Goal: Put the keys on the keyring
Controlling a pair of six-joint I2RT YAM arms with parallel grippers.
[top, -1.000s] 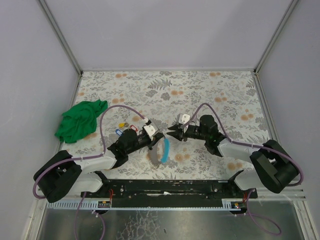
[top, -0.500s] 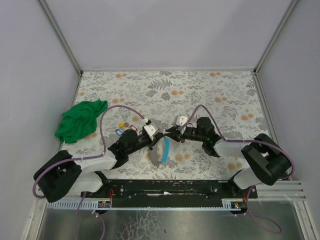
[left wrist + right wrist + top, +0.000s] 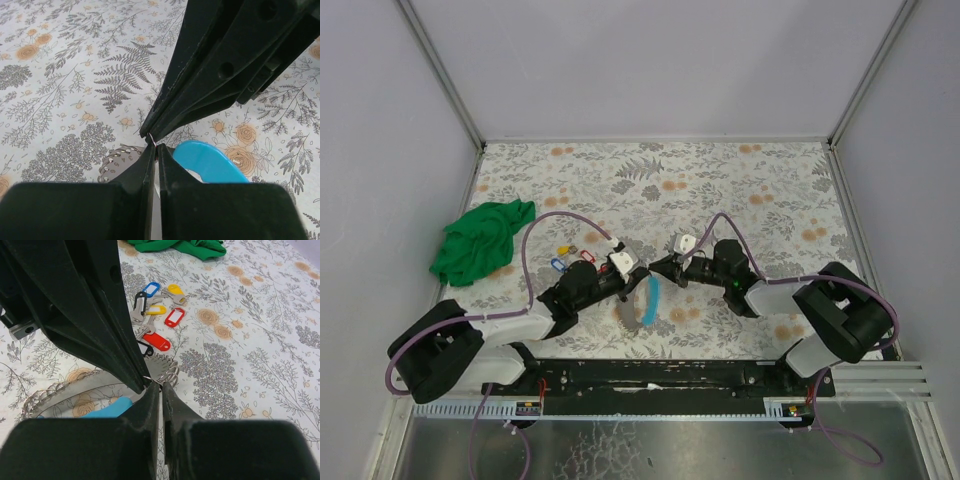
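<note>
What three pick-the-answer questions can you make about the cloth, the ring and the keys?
1. Where on the table is the cloth?
A) right side
B) left side
C) middle

2. What colour is the bright arc of the ring?
A) pink
B) orange
C) blue

3. How are the keys now?
A) lying loose on the table
B) threaded on the ring
C) under the cloth

Answers:
1 B, the top view shows it by the left edge.
2 C, the arc is light blue.
3 A, they lie in a bunch on the table, beside the ring.
</note>
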